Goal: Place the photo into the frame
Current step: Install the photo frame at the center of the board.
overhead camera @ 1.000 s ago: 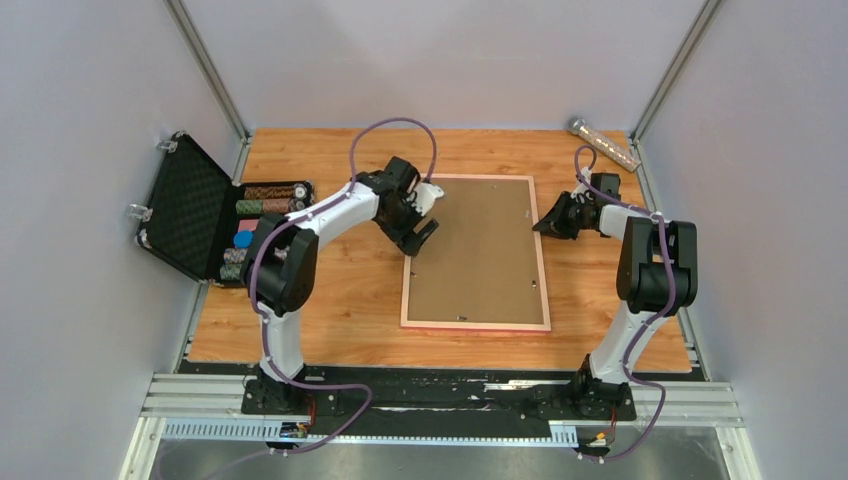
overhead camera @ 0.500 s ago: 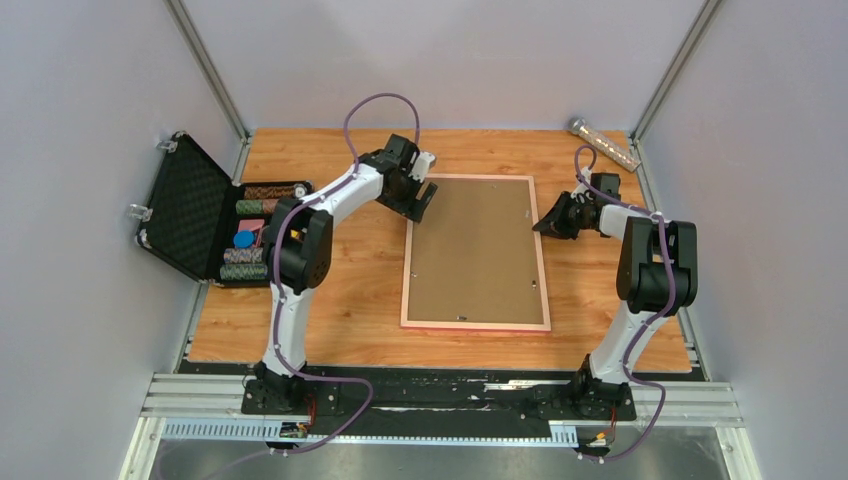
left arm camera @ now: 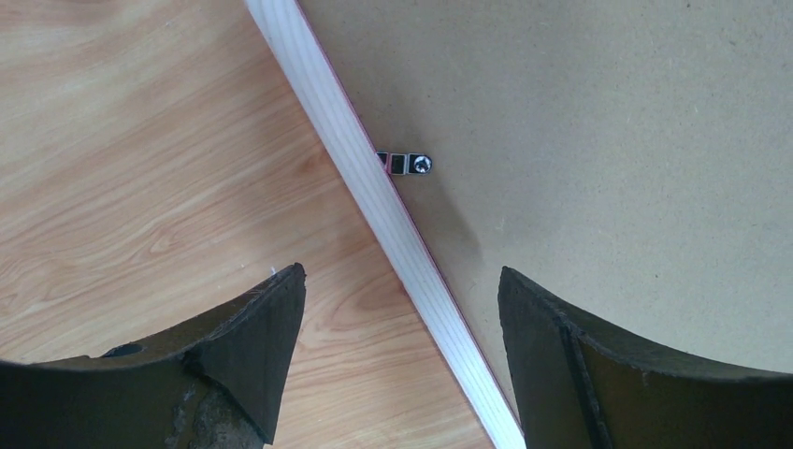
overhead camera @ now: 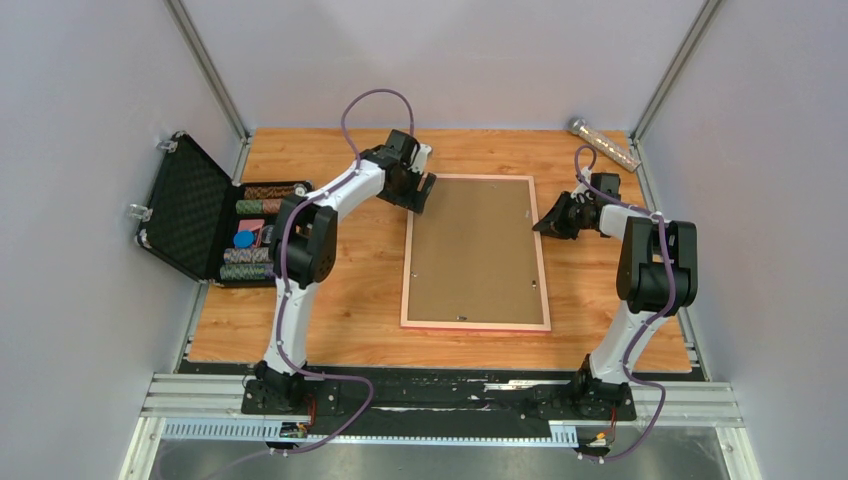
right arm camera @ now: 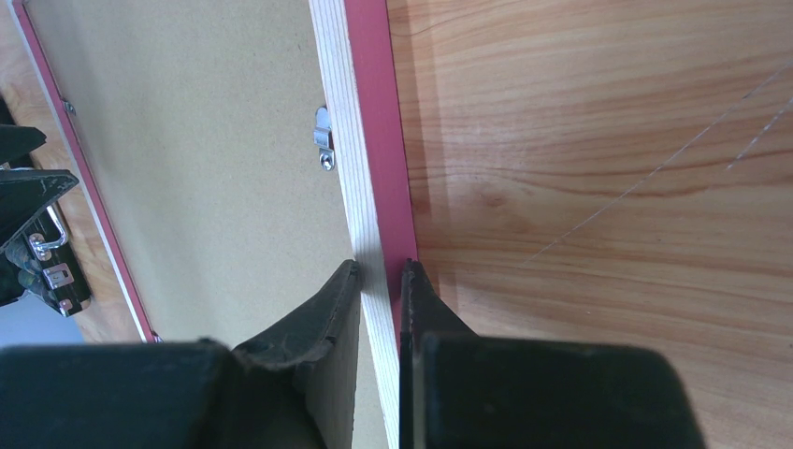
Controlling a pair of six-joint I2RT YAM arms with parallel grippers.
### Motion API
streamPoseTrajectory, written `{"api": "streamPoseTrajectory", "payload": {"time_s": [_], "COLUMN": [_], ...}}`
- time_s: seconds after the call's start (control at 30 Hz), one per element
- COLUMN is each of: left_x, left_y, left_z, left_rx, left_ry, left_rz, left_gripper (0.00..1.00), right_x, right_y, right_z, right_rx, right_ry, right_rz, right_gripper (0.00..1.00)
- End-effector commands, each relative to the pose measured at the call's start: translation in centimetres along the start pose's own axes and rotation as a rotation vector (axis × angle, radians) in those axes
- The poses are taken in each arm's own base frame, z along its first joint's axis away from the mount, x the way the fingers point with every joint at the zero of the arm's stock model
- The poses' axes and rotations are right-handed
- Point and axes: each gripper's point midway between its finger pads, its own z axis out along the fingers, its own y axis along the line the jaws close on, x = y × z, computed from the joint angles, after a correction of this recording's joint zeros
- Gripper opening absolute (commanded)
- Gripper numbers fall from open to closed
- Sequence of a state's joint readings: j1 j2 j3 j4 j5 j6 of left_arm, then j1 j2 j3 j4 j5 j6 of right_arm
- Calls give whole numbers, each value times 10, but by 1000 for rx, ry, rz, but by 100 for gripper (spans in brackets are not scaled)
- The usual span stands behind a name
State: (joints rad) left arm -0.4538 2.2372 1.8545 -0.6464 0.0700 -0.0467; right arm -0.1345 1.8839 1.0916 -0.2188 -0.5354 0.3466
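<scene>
The frame (overhead camera: 475, 325) lies face down in the middle of the table, its pale rails around a plain brown backing board (overhead camera: 475, 250). The photo is not in view. My left gripper (overhead camera: 420, 192) hangs open over the frame's left rail near the far-left corner. In the left wrist view its gripper (left arm camera: 400, 271) straddles the rail (left arm camera: 355, 150), one finger over the wood, the other over the board, beside a small metal clip (left arm camera: 411, 164). My right gripper (overhead camera: 543, 226) is shut on the frame's right rail (right arm camera: 360, 112); its gripper (right arm camera: 380, 264) pinches the rail just below another clip (right arm camera: 324, 140).
An open black case (overhead camera: 200, 215) with stacked poker chips stands at the table's left edge. A clear tube (overhead camera: 604, 143) lies at the far right corner. Grey walls close in both sides and the back.
My left arm has moved along the frame's left rail toward the far-left corner. The right gripper and the frame have not moved.
</scene>
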Motion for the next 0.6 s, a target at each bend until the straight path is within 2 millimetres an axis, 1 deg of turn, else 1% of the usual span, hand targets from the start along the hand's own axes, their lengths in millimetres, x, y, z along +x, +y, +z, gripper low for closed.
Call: {"api": "streamPoseTrajectory", "payload": {"time_s": [0.0, 0.23, 0.43, 0.57], "left_x": [-17, -9, -17, -17], "left_y": [4, 0, 4, 7], "left_z": [-6, -12, -14, -14], "left_rx": [21, 54, 31, 16], "left_ry": [-50, -37, -65, -73], "left_rz": [-89, -118, -138, -176], "left_gripper": [83, 83, 82, 81], "right_x": [-15, -15, -15, -15], "right_y": [-8, -8, -8, -8], "right_z": [4, 4, 4, 4], "right_rx": [22, 20, 21, 21], "right_ry": [-42, -41, -40, -41], "right_rz": [1, 2, 1, 2], "right_gripper": [0, 0, 0, 0]}}
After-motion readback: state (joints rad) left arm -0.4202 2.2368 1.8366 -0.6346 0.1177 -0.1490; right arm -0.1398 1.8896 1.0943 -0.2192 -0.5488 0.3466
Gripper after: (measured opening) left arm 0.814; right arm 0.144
